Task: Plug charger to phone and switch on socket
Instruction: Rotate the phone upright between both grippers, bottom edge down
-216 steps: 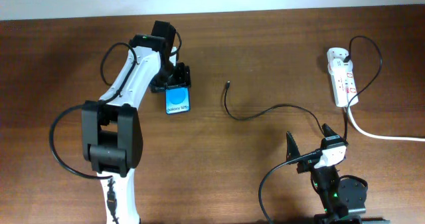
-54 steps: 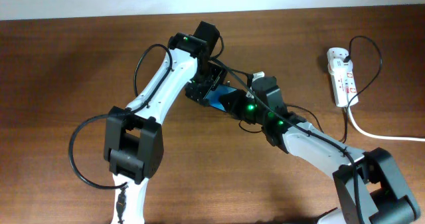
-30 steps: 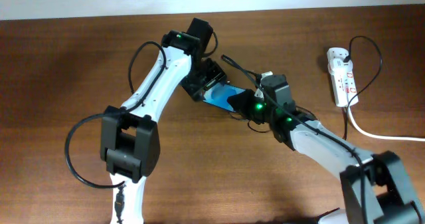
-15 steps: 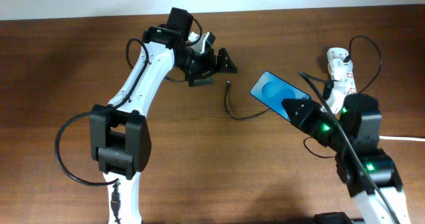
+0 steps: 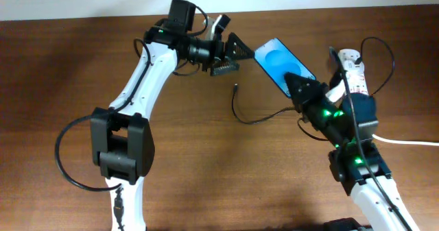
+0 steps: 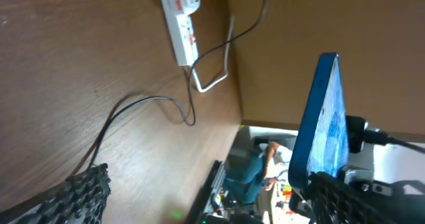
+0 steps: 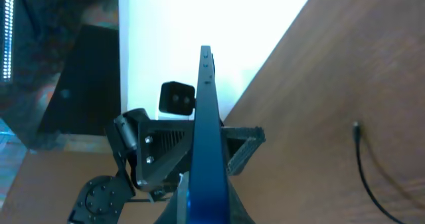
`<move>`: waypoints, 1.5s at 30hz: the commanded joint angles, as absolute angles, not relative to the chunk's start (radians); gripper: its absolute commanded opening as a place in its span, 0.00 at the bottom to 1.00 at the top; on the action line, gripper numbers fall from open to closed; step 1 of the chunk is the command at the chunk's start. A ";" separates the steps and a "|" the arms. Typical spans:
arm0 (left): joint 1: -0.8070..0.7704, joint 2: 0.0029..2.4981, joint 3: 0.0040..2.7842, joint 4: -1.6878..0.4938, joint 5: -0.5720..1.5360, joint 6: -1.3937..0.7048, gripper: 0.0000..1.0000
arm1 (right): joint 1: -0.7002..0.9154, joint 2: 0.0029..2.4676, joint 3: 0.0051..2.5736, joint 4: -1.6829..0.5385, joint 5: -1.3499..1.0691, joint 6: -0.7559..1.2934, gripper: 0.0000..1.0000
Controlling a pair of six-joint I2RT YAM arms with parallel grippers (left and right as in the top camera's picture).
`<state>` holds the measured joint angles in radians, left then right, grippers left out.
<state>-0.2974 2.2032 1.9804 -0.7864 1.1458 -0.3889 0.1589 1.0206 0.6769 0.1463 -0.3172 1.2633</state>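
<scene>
The phone (image 5: 282, 65), its blue screen lit, hangs tilted above the table with my right gripper (image 5: 305, 90) shut on its lower end. It shows edge-on in the right wrist view as the phone (image 7: 207, 137), rising out of the gripper (image 7: 206, 211). My left gripper (image 5: 228, 57) stands open just left of the phone's upper end, nothing between its fingers (image 6: 80, 197). In the left wrist view the phone (image 6: 324, 124) stands near the right-hand finger. The charger's black cable (image 5: 241, 118) lies on the table, its plug tip (image 5: 235, 88) free. The white socket (image 5: 353, 77) lies at the far right.
A thick white cord (image 5: 384, 136) runs from the socket off the right edge. The charger cable loops back to the socket (image 6: 180, 21). The left arm's body (image 5: 120, 149) stands over the left part of the brown table (image 5: 55, 87).
My left gripper opened and let go of the phone, then moved right and toward the far side. The right arm carried the phone right, then lifted it toward the far side, near the left gripper.
</scene>
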 commanded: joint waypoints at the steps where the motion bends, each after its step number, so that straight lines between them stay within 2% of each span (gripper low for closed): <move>1: -0.278 2.197 1.992 -0.767 1.223 -0.433 1.00 | 0.197 1.012 0.695 0.173 -0.236 1.270 0.04; 5: -0.247 2.197 1.992 -0.766 1.273 -0.469 0.99 | 0.267 1.034 0.695 0.202 -0.065 1.273 0.04; 8: -0.249 2.197 1.992 -0.727 1.278 -0.526 0.99 | 0.337 1.119 0.695 0.258 0.047 1.440 0.04; 10: -0.260 2.197 1.992 -0.680 1.281 -0.567 0.99 | 0.361 1.222 0.696 0.342 0.057 1.584 0.04; 12: -0.266 2.197 1.992 -0.659 1.275 -0.592 0.99 | 0.382 1.320 0.696 0.504 0.050 1.592 0.04; 14: -0.266 2.197 1.992 -0.657 1.259 -0.630 0.94 | 0.395 1.395 0.696 0.640 0.048 1.601 0.04; 18: -0.266 2.197 1.992 -0.566 1.204 -0.757 0.87 | 0.399 1.462 0.696 0.664 0.051 1.692 0.04; 19: -0.266 2.197 1.992 -0.540 1.196 -0.787 0.83 | 0.399 1.465 0.696 0.664 0.057 1.693 0.04; 21: -0.269 2.197 1.992 -0.516 1.157 -0.830 0.65 | 0.399 1.465 0.699 0.690 0.068 1.693 0.04; 25: -0.292 2.197 1.991 -0.516 1.113 -0.842 0.56 | 0.399 1.465 0.715 0.715 0.090 1.699 0.04; 27: -0.303 2.197 1.991 -0.511 1.076 -0.865 0.47 | 0.399 1.465 0.715 0.715 0.079 1.728 0.04; 29: -0.312 2.197 1.991 -0.488 1.056 -0.890 0.43 | 0.400 1.465 0.715 0.715 0.062 1.746 0.04; 45: -0.334 2.197 1.991 -0.479 0.932 -0.890 0.30 | 0.426 1.465 0.720 0.738 0.008 1.745 0.04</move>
<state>-0.3336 2.2032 1.9804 -0.4820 0.9810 -0.8875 0.4171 1.4719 0.6842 0.7197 0.0292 1.7508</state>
